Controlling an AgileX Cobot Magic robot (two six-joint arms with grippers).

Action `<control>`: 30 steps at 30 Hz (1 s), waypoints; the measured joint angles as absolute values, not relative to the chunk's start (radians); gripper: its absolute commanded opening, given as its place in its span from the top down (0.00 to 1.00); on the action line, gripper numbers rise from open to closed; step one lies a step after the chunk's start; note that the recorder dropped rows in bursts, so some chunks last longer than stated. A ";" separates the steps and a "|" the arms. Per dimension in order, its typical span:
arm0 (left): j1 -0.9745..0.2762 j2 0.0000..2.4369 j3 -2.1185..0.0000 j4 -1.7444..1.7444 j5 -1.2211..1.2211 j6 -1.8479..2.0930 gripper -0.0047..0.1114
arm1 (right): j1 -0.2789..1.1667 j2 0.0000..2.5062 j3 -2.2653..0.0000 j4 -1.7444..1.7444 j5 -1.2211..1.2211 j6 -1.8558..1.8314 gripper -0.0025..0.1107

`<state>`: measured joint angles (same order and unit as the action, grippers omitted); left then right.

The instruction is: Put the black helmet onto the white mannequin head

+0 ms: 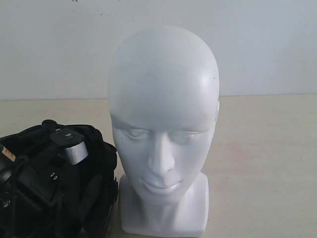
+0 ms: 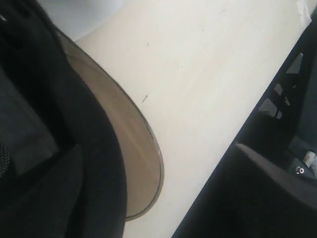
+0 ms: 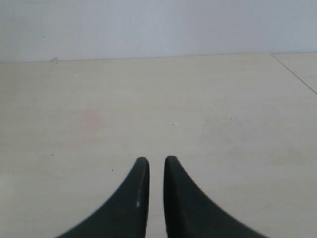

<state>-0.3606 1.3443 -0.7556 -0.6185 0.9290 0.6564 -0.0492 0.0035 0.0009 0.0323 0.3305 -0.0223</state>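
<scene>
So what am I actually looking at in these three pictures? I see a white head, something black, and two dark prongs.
This is a robot with two arms, each ending in a two-fingered gripper. One picture comes from a camera off the arms; it shows the white mannequin head standing upright on a pale table, still bare. Beside it, at the lower left, the black bulk is the left arm over the black helmet.

The other two pictures come from small cameras on the wrists. The left wrist camera looks close along the helmet's dark shell and its smoky visor; the fingers themselves are visible there, spread wide. The two dark prongs are the right gripper, its fingers nearly together, holding nothing, above bare table.
</scene>
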 measured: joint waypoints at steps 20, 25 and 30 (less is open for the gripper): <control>-0.361 1.336 -0.756 -0.436 0.983 0.558 0.31 | -0.049 0.003 0.001 0.032 0.330 -0.022 0.87; -0.361 1.300 -0.756 -0.445 0.985 0.558 0.31 | -0.049 0.003 0.001 0.032 0.330 -0.022 0.87; -0.361 1.296 -0.756 -0.446 0.947 0.558 0.31 | -0.049 0.003 0.001 0.032 0.330 -0.022 0.87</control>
